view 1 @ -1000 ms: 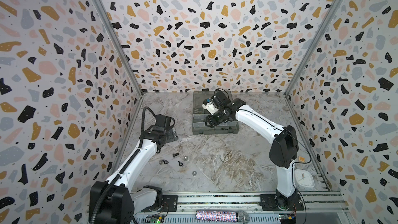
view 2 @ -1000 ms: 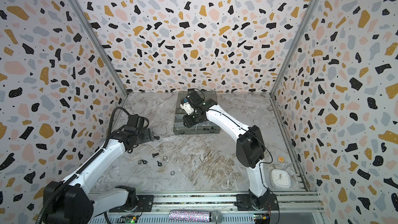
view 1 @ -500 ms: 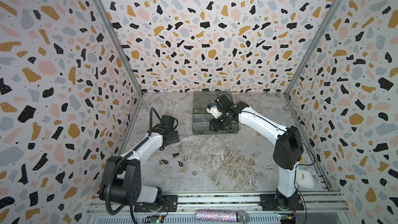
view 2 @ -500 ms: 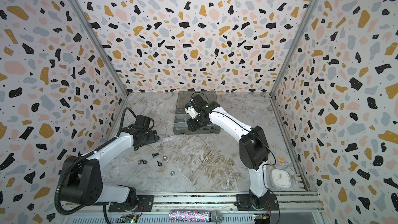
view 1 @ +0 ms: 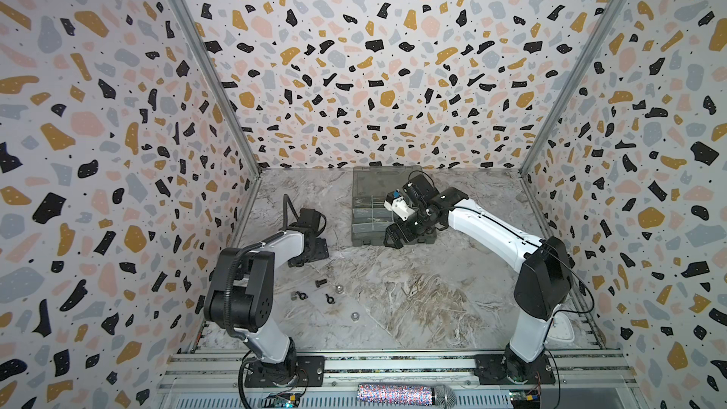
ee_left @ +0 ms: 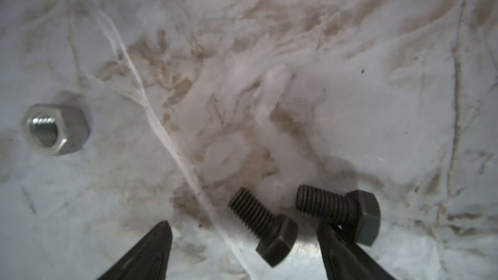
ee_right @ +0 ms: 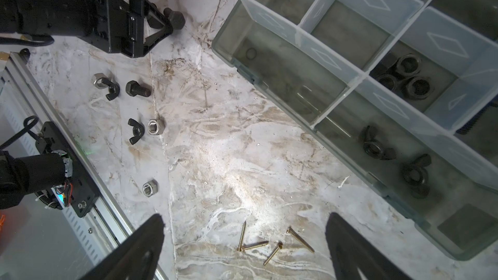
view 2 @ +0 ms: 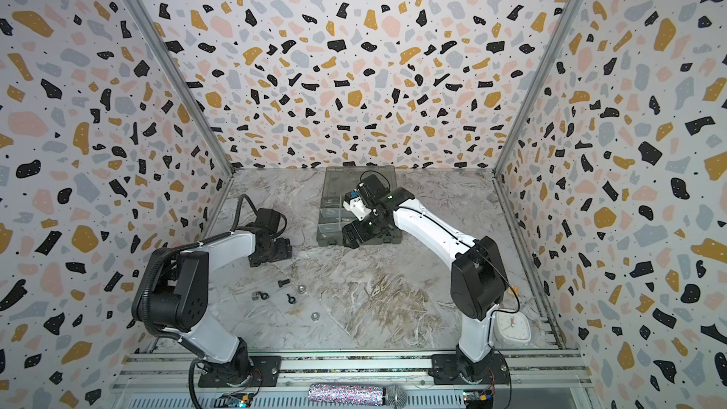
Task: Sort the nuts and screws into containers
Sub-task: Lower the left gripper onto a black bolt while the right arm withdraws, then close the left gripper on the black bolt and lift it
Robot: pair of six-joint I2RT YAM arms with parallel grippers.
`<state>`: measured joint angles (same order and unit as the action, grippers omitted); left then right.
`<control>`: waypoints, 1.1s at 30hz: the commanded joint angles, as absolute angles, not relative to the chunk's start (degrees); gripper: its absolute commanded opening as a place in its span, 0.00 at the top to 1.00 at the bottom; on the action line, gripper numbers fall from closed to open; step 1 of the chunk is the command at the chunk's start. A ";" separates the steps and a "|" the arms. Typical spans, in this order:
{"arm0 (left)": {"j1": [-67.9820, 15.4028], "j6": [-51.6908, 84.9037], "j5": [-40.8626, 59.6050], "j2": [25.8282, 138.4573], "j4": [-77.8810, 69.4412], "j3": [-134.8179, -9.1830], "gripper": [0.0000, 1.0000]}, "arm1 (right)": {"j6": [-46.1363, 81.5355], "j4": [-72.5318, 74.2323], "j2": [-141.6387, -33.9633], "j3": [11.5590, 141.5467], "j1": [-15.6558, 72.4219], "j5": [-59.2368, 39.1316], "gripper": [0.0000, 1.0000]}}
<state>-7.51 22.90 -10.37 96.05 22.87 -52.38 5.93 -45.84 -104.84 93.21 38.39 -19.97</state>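
On the marbled counter [view 1: 413,300], a smoky organizer box [view 1: 368,216] sits open. The right gripper [ee_right: 244,216] hangs at its front edge, jaws wide and empty; the left gripper [ee_left: 244,224] straddles one black bolt [ee_left: 265,223] with open jaws. In separate compartments [ee_right: 323,57] lie black hex nuts [ee_right: 404,76] and wing nuts [ee_right: 377,146]; silver nuts [ee_right: 155,126] lie loose.

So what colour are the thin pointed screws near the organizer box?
Brassy gold thin pointed screws, clearest in the right wrist view.
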 commanded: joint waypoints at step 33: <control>-7.02 20.57 -4.37 98.19 21.94 -52.25 0.64 | 8.58 -47.64 -97.67 87.57 33.54 -17.96 0.03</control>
